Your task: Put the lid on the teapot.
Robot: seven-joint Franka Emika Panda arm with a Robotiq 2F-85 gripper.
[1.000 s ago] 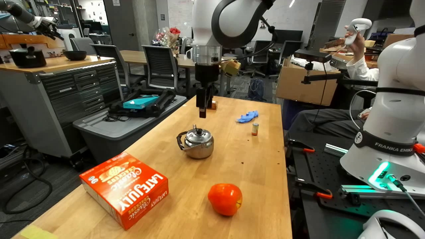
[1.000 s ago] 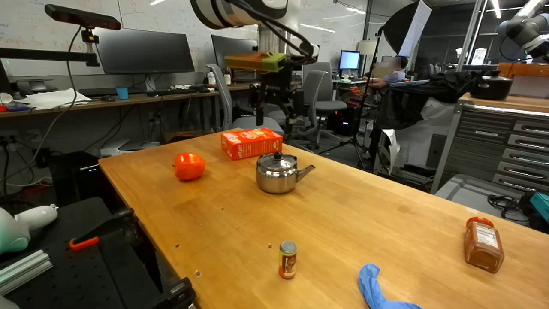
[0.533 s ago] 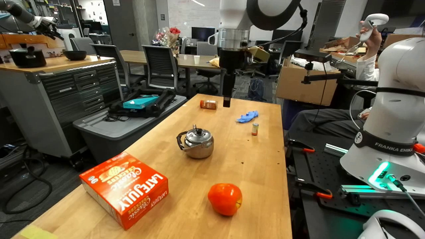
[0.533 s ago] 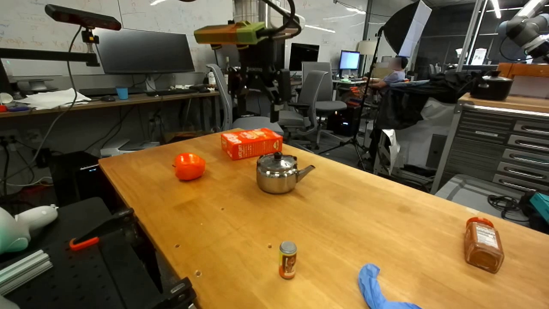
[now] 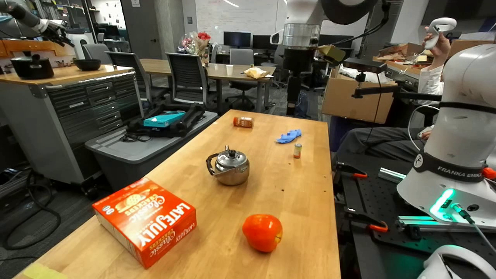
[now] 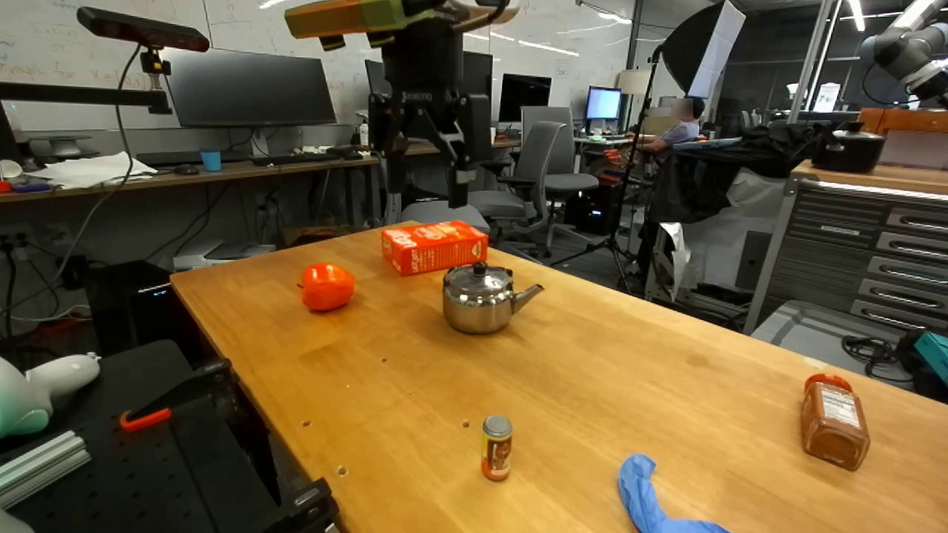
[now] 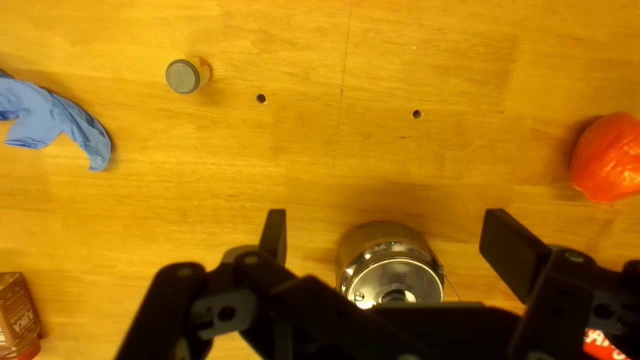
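The silver teapot (image 5: 232, 176) stands upright on the wooden table, also in an exterior view (image 6: 474, 314) and the wrist view (image 7: 377, 234). The round silvery lid (image 5: 237, 159) with its dark knob sits on top of the pot, and it shows in an exterior view (image 6: 468, 279) and the wrist view (image 7: 390, 276). My gripper (image 6: 427, 194) is open and empty, raised well above the table and apart from the pot. In the wrist view the pot shows between the spread fingers (image 7: 385, 220), its lower part hidden behind the gripper body. In an exterior view the gripper (image 5: 290, 110) appears side-on.
A red cracker box (image 5: 147, 219) and an orange-red fruit (image 5: 263, 232) lie at one end of the table. A small can (image 6: 497, 448), a blue glove (image 6: 652, 500) and a spice jar (image 6: 835, 422) lie towards the opposite end.
My open gripper has moved up and away from the teapot, rightward in an exterior view. The teapot, lid and other table objects have not moved.
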